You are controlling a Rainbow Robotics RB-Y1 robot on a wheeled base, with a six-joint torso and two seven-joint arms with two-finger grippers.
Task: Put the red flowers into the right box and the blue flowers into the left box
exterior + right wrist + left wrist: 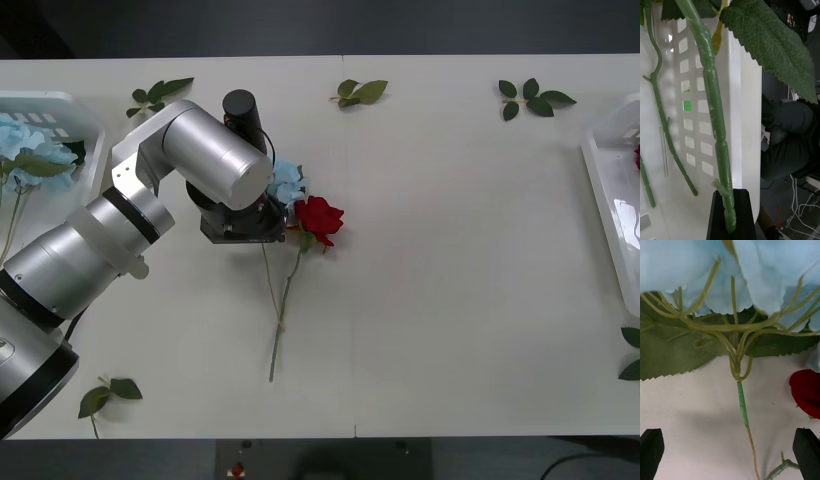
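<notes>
A blue flower (289, 181) lies near the table's middle, half under my left arm's wrist (240, 215). Beside it lies a red flower (318, 218), its long stem (282, 315) running toward the front edge. My left gripper (730, 452) hangs open just above the table, its black fingers either side of the blue flower's thin stem (742, 405) below the head (752, 273). The rose head (807, 392) shows beside it. The left box (88, 120) holds blue flowers (30, 150). My right gripper (730, 197) is shut on a green flower stem (715, 112) above the right box (740, 112).
Loose green leaf sprigs lie at the back (158, 95) (360, 92) (530, 100), at the front left (110, 392) and at the right edge (632, 352). The right box (612, 200) sits at the table's right edge, with more stems (666, 127) inside.
</notes>
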